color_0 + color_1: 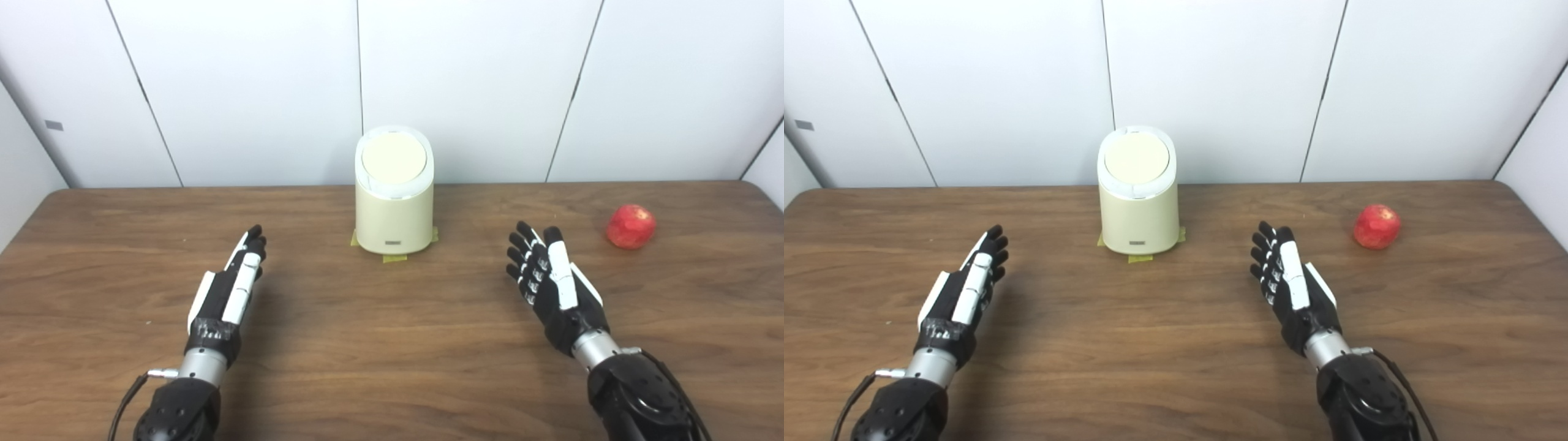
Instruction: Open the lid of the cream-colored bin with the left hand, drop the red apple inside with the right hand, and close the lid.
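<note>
So here's where we stand: both our hands are hovering over the wooden table (pixel 380 343) with nothing in them. Our left hand (pixel 228 288) has its fingers stretched out straight and close together, empty, edge-on toward the cream-colored bin (pixel 394 211). Our right hand (pixel 551 278) is spread, fingers apart, also empty.

The bin sits upright at the middle back of the table, near the wall, on bits of yellowish tape (pixel 395 257) that probably mark its spot. Its lid (pixel 393 158) is down flat, so nothing's been opened yet. It sits roughly between the two hands but further back, which makes sense: left goes for the lid, right handles the fruit.

The red apple (pixel 631 226) is out to the right, resting on the table, well apart from the bin and just beyond our right hand, off to its right.

Nothing seems to block either reach; the only real obstacle is the closed lid.
</note>
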You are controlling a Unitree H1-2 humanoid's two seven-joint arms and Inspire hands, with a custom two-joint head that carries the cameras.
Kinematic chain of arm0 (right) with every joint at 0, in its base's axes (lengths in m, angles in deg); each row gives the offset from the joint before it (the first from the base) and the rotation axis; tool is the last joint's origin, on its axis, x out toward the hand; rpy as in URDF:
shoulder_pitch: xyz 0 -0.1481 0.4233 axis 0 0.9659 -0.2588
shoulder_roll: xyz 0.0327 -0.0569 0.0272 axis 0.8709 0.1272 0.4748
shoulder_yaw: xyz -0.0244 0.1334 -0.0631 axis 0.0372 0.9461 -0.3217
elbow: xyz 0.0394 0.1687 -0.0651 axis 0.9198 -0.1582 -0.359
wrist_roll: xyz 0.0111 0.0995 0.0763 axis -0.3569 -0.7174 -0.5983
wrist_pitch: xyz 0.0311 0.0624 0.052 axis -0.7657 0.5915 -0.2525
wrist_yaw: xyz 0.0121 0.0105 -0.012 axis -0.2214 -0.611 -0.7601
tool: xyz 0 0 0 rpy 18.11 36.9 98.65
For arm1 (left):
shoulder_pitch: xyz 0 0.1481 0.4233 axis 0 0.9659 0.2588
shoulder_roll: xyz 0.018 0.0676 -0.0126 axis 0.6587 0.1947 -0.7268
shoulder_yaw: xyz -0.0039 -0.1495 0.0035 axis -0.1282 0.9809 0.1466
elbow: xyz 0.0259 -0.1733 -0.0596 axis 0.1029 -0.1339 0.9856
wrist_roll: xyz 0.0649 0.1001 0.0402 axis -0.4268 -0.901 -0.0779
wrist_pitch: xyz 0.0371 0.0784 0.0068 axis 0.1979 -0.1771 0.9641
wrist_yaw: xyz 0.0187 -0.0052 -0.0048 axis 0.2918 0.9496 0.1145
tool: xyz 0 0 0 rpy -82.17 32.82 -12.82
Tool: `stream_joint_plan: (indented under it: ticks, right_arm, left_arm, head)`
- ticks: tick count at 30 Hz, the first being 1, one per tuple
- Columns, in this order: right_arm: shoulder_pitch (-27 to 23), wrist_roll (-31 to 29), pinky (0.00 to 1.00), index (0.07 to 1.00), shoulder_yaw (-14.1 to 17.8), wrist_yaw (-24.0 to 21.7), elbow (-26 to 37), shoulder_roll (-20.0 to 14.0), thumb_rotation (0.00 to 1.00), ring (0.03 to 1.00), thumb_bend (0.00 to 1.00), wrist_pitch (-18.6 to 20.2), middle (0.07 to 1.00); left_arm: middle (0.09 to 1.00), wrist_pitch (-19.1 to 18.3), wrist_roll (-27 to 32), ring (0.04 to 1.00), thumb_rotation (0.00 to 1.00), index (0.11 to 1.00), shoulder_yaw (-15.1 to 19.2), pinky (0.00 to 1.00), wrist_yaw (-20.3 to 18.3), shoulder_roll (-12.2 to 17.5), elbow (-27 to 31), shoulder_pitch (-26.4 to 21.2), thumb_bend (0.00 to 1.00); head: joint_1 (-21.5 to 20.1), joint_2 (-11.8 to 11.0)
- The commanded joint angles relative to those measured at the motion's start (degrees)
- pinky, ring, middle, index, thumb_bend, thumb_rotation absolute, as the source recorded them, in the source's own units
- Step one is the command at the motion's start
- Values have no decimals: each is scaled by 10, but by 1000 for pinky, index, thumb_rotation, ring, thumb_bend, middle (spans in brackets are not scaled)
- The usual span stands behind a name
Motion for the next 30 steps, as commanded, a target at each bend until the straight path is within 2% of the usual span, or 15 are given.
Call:
stream_joint_plan:
  ticks: [1,2,5,7,11,14,15,19,23,30]
  right_arm:
    - [-11,-6,1000,1000,3,-1,22,1,1000,1000,730,-28,1000]
    - [-8,-6,1000,1000,3,-1,27,1,1000,1000,730,-26,1000]
    - [1,-3,1000,1000,1,0,39,-1,1000,1000,723,-22,1000]
    - [6,-3,1000,1000,1,1,45,0,1000,1000,717,-22,1000]
    - [16,-3,1000,1000,0,1,55,1,1000,1000,716,-22,1000]
    - [23,-4,1000,1000,1,0,58,1,1000,1000,713,-25,1000]
    - [26,-5,1000,1000,1,0,60,1,1000,1000,710,-27,1000]
    - [33,-4,1000,1000,1,-1,61,0,1000,1000,709,-30,1000]
    - [38,0,1000,1000,0,-2,60,-3,1000,1000,700,-33,1000]
    - [42,-1,1000,1000,0,-2,50,-5,1000,1000,695,-35,1000]
  left_arm:
    - [969,8,-21,992,888,1000,-6,1000,4,6,20,-11,502]
    - [966,8,-29,993,882,1000,-8,1000,7,7,23,-8,508]
    - [981,11,-35,1000,758,1000,-6,999,10,3,28,-2,544]
    - [974,7,-54,987,704,1000,-8,955,17,4,32,-4,566]
    - [946,-12,-96,958,685,1000,-16,939,12,24,45,-31,633]
    - [945,-49,-105,942,679,996,-15,907,8,29,59,-71,678]
    - [946,-56,-106,942,642,997,-15,909,8,29,62,-86,679]
    - [935,-74,-124,923,579,987,-22,901,5,33,55,-145,670]
    - [927,-76,-143,931,516,977,-17,931,-8,21,23,-203,706]
    - [935,-76,-198,917,377,970,-6,851,-51,4,-77,-312,784]
  head:
    - [0,0]
    - [0,-5]
    - [2,-14]
    - [3,-19]
    - [2,-29]
    - [1,-35]
    - [0,-38]
    - [2,-44]
    - [3,-52]
    - [2,-59]
